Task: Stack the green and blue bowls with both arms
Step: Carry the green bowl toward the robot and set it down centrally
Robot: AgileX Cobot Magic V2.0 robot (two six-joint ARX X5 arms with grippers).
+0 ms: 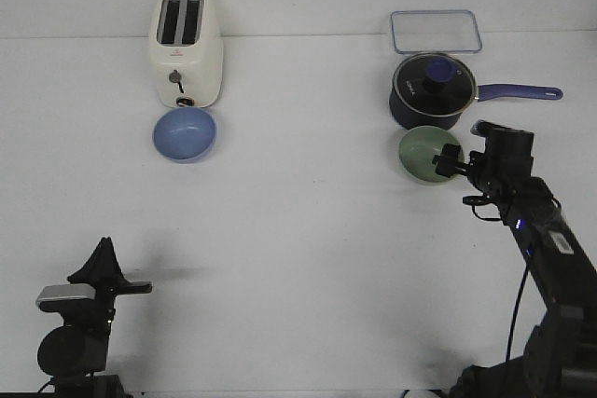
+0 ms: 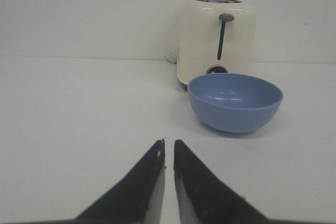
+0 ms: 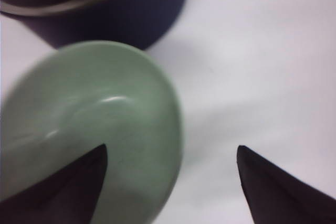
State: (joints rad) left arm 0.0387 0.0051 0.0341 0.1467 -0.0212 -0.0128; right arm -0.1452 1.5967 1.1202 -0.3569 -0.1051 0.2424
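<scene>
Right hand (image 3: 170, 182) astride round matte green bowl (image 3: 94, 124)

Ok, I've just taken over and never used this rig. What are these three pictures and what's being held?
The wide picture looks forward over a white table at two black arms. The other two come from cameras on each wrist. The left pincer is shut and empty, facing the blue bowl in front of a cream toaster. The right pincer is open astride the green bowl's rim, one finger inside, not yet closed. Behind it sits a navy saucepan, then a clear container. Nothing is held.
</scene>
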